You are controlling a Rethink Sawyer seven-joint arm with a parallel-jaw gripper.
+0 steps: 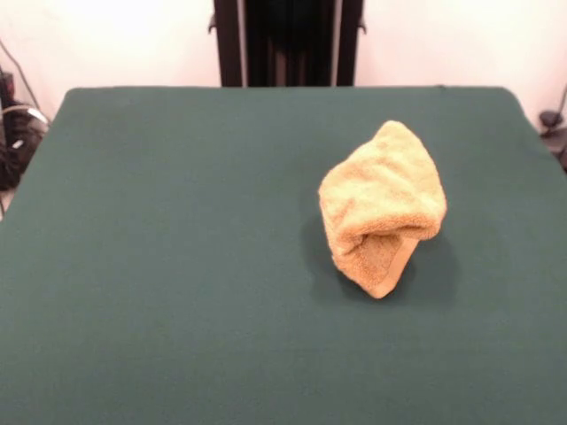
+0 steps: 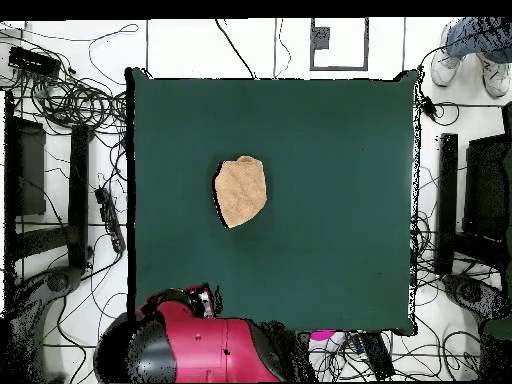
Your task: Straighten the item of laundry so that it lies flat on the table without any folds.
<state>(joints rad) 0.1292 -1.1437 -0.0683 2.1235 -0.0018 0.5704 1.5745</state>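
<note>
The mustard-yellow towel lies crumpled on the dark green table, right of centre in the front view. Its upper layer is folded over and a pocket opens toward the camera. In the overhead view the towel is a rounded lump left of the middle of the table. The red and black arm is drawn back at the table's bottom edge, well away from the towel. Its gripper end shows only as a small dark shape at that edge. The front view shows no gripper.
The black pedestal stands behind the table's far edge. In the overhead view, cables and dark equipment flank the table on both sides. A person's shoes show at the top right corner.
</note>
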